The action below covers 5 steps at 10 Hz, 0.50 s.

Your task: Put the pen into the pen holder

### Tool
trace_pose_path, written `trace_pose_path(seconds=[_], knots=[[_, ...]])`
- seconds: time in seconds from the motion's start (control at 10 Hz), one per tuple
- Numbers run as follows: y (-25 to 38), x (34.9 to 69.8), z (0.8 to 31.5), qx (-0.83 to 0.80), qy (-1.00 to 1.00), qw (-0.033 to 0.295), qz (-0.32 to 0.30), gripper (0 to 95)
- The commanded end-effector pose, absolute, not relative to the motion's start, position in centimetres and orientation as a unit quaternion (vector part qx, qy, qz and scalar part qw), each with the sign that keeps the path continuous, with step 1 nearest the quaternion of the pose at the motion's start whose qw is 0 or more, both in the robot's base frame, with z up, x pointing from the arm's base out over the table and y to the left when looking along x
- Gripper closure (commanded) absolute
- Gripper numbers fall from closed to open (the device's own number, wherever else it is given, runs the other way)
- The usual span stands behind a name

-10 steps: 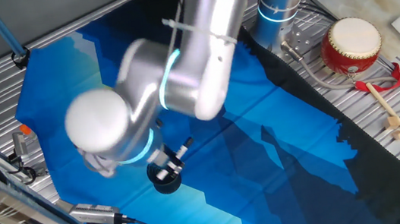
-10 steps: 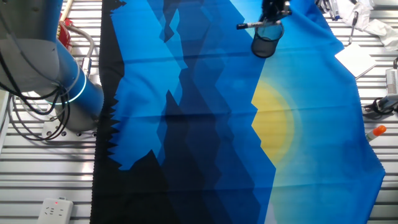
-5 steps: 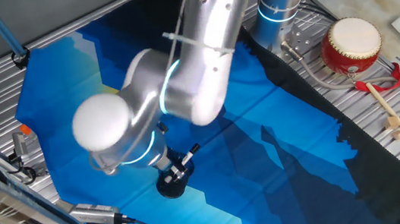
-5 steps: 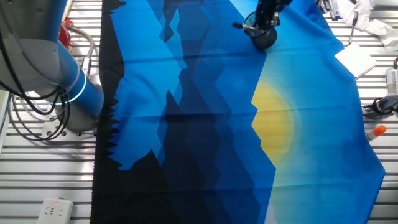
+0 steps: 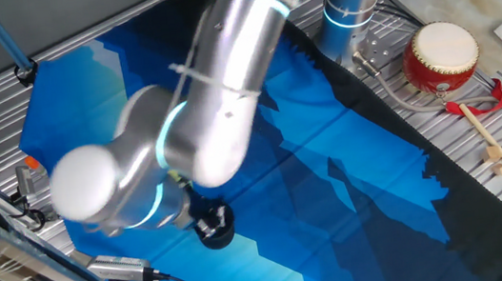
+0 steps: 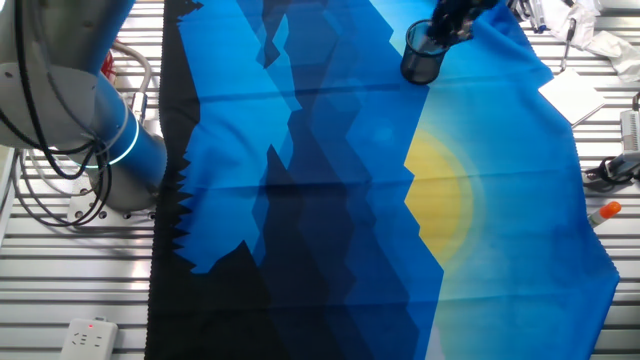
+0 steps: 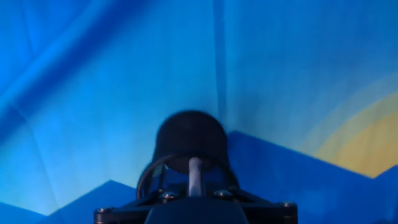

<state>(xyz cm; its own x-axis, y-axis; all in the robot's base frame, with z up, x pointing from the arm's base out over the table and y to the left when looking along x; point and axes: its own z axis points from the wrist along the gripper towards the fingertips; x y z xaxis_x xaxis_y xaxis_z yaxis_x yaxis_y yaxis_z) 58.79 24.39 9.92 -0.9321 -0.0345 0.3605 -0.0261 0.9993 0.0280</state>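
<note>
The pen holder (image 5: 215, 226), a small dark cylindrical cup, stands on the blue patterned cloth (image 5: 330, 159) near one edge of the surface (image 5: 492, 226), close to the corner where the cloth runs out onto bare metal slats. In the hand view the pen (image 7: 194, 177) shows as a pale thin shaft standing inside the cup's (image 7: 189, 146) round rim, its upper end hidden by the black body of the claw.

From the other fixed view the cup (image 6: 422, 57) sits at the cloth's far edge, with the claw (image 6: 455, 15) just above and beside its rim; I cannot tell from any view how far apart its jaws stand or whether they grip the pen.

The silver arm (image 5: 200, 118) leans low over the cloth and covers most of the cup's surroundings in one fixed view. Well apart, off the cloth by the opposite edge, sit a red drum (image 5: 440, 58) with a cream top and a wooden drumstick (image 5: 487, 143).
</note>
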Motion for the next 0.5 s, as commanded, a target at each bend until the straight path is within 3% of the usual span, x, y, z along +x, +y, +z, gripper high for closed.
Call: trace_pose_path(seconds=[0.1,0.2,0.3,0.4,0.5], knots=[[24.7,61.2,12.3,0.051,-0.986,0.153,-0.034,19.0],[25.0,62.3,14.3,0.055,-0.986,0.155,-0.033,38.0],[25.3,63.0,16.4,0.056,-0.984,0.165,-0.030,38.0],[25.6,63.1,17.8,0.060,-0.984,0.165,-0.026,76.0],[25.7,62.9,18.4,0.061,-0.984,0.164,-0.024,76.0]])
